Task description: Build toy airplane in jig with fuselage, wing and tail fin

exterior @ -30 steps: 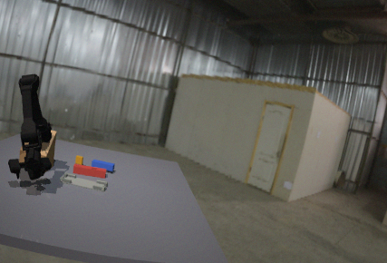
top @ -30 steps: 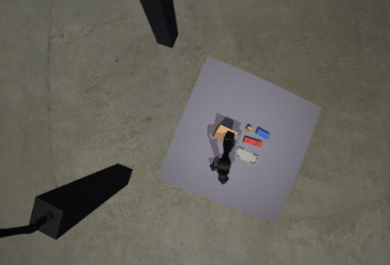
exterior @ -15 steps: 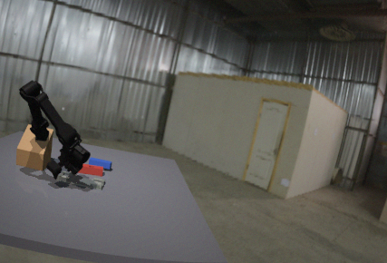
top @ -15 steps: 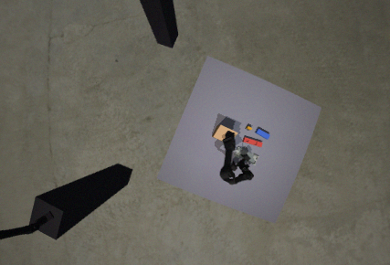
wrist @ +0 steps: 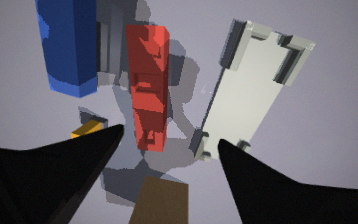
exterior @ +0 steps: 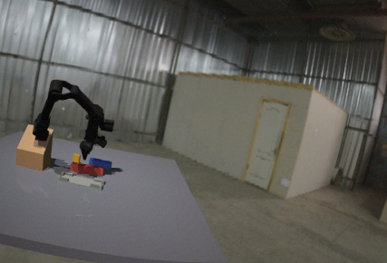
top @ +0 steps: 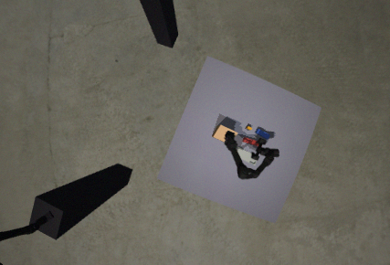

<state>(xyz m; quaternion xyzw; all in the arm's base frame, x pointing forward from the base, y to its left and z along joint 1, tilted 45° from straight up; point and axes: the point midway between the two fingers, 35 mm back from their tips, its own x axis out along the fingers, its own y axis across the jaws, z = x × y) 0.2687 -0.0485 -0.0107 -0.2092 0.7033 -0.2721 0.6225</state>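
Observation:
The red fuselage [top: 250, 142] [exterior: 87, 170] [wrist: 149, 117] lies on the table beside the cradle, with its sockets facing up. The pale grey cradle [top: 247, 156] [exterior: 82, 180] [wrist: 240, 102] is empty, with raised corner walls. The blue wing [top: 262, 132] [exterior: 101, 163] [wrist: 72, 45] lies on the other side of the fuselage. The small orange-yellow tail fin [top: 248, 127] [exterior: 76, 158] [wrist: 87, 129] stands near the wing. My gripper [exterior: 84, 156] [wrist: 172, 136] is open and empty, above the parts, with its fingertips either side of the fuselage's near end in the wrist view.
A tan wooden block [top: 224, 132] [exterior: 33, 151] [wrist: 162, 202] with a sloped top stands at the arm's base. The grey table [top: 202, 100] [exterior: 132, 218] carries everything. Dark pillars [top: 83, 196] [top: 161, 23] stand away from the table.

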